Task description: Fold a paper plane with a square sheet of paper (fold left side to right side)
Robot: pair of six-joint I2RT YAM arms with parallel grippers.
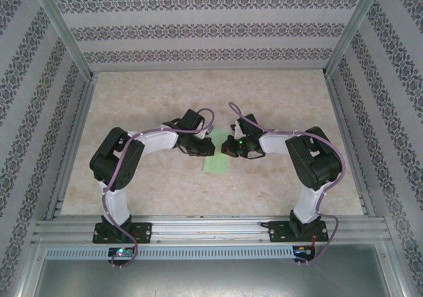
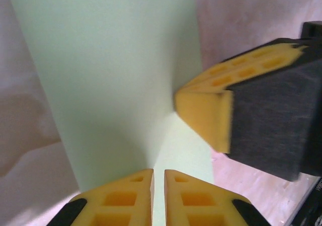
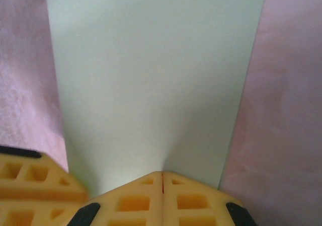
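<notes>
Paper (image 1: pixel 215 159) lies on the table (image 1: pixel 277 98), in the middle, right between the two grippers. It looks like a long thin strip, so it may be folded over already.

The left gripper (image 1: pixel 206 149) has its fingers (image 2: pixel 126 198) almost together, with just a thin slit. Green paper shows in that slit, but the gripper is not pinching it yet. The right gripper (image 1: pixel 229 146) is closed tight. Its tips touch the paper, and the paper bends up a little toward them. I cannot tell if it has nipped the paper or just pushes on it.

What could go wrong? Both grippers are very close together, so they could bump if one moves sideways. If the left one pulls while the right one holds the paper down, the thin paper could rip or crumple. If the left pinch is weak, the paper could slip out and flop back. If the right one lets the paper slide, the edges will not match and the crease will be crooked. A crooked crease would spoil the rest of the folding.
</notes>
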